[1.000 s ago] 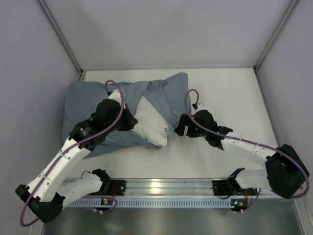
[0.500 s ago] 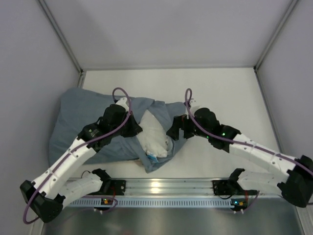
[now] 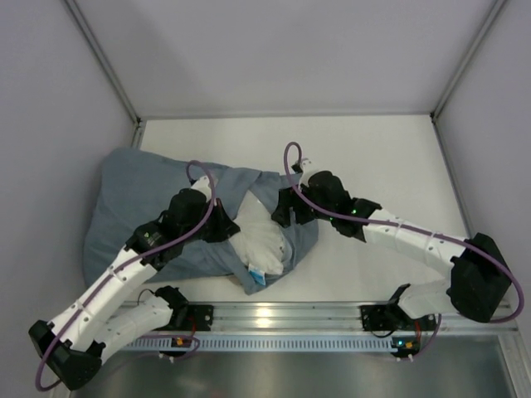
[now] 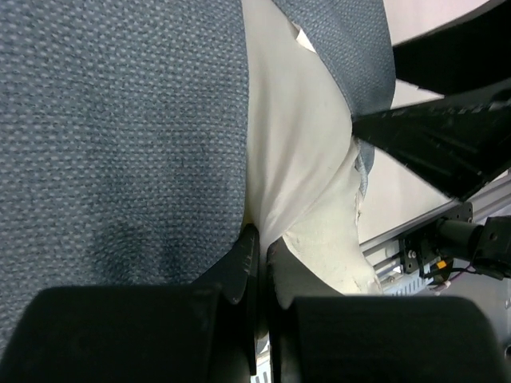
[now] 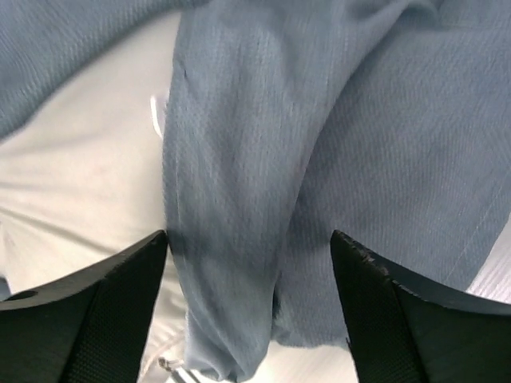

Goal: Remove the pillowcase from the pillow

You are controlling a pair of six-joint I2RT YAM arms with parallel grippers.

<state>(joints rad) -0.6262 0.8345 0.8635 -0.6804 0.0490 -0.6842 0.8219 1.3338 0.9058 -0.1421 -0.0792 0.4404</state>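
Observation:
The blue-grey pillowcase [image 3: 141, 207] lies at the left of the table and still wraps most of the pillow. The white pillow [image 3: 264, 242] sticks out of its open end near the front middle. My left gripper [image 3: 230, 229] is shut on a pinch of white pillow fabric [image 4: 295, 152] at the case's edge [image 4: 120, 136]; in the left wrist view the gripper [image 4: 261, 243] has its jaws nearly together. My right gripper [image 3: 279, 212] is open over a loose fold of the pillowcase [image 5: 239, 159]; in the right wrist view the gripper [image 5: 249, 236] has the fold between its spread fingers, apart from it.
The white table [image 3: 390, 157] is bounded by grey walls at the left, back and right. An aluminium rail [image 3: 282, 317] with the arm bases runs along the near edge. The right arm's black body [image 4: 447, 136] is close to the left gripper.
The case's flipped-up fold came down over the pillow. My right gripper has moved left onto the case's loose end. The left gripper shifted slightly toward the near edge with the pillow.

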